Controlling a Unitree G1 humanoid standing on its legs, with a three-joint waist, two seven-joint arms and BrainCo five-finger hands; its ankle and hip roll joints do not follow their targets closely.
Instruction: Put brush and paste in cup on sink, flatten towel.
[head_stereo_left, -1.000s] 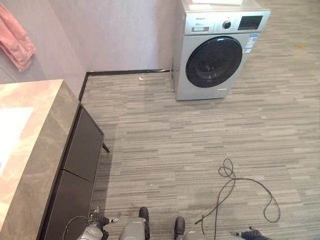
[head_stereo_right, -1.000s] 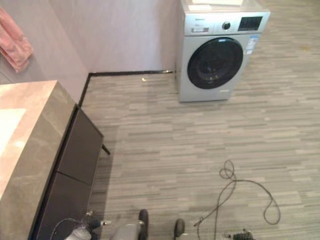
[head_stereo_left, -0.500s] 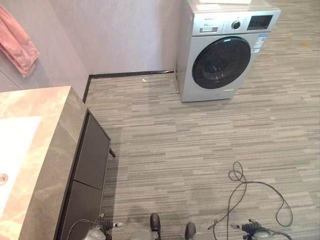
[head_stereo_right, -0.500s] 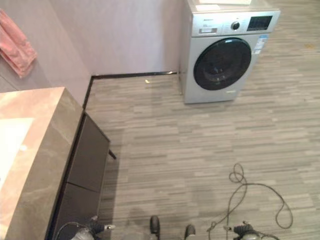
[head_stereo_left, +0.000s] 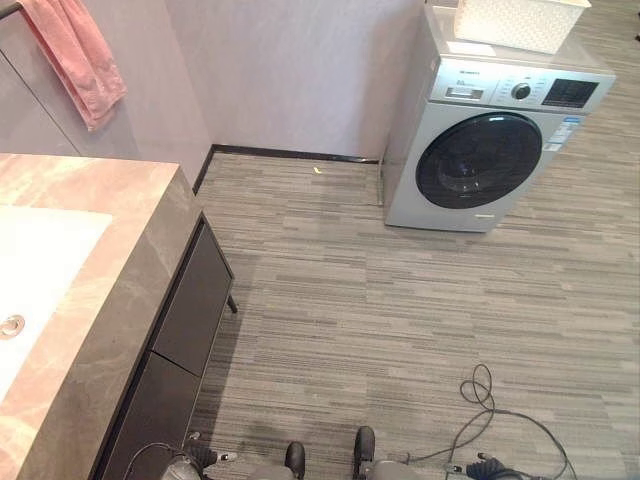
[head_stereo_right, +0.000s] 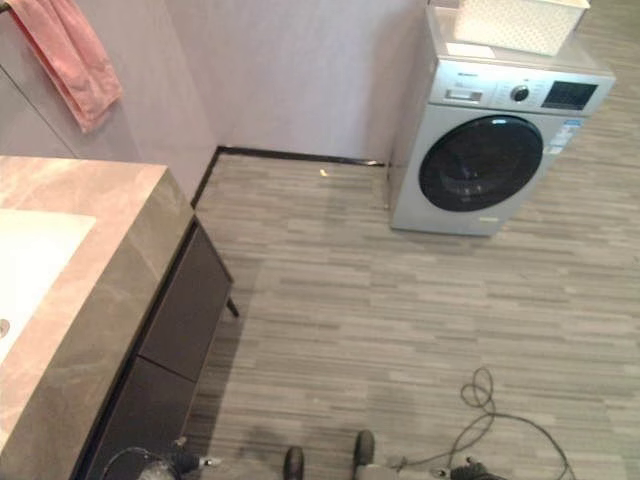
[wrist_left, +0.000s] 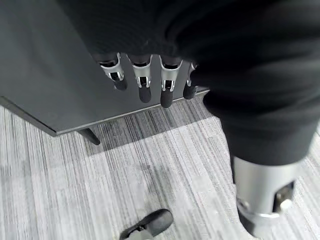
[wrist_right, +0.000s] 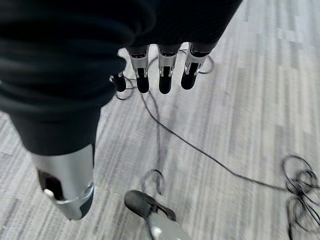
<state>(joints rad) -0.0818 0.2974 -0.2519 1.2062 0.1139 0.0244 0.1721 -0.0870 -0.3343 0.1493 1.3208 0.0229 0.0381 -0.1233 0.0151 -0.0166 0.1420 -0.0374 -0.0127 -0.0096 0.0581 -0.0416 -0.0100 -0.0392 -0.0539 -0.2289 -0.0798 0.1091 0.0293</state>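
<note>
The grey striped floor (head_stereo_left: 380, 320) took up most of the eye views, running from the pale wall (head_stereo_left: 290, 70) at twelve o'clock down to six. The vanity counter (head_stereo_left: 120, 270), brown marbled stone over dark cabinet doors (head_stereo_left: 185, 315), stood along the nine o'clock side, with the white sink basin (head_stereo_left: 40, 270) sunk into it and a drain (head_stereo_left: 11, 325) showing near the edge. A silver washing machine (head_stereo_left: 490, 150) with a dark round door stood at about one o'clock, against the wall, and a white perforated basket (head_stereo_left: 520, 20) sat on top of it. The pink towel (head_stereo_left: 75, 55) hung bunched on the wall at eleven o'clock, well apart from both hands and beyond the counter.

The left hand (wrist_left: 150, 80) hung low at about seven o'clock, just beside the dark cabinet front, fingers straight and relaxed, holding nothing. The right hand (wrist_right: 160, 70) hung at about five o'clock over the loose black cable on the floor, fingers likewise loose and empty. The counter stood between the left hand and the towel.
</note>
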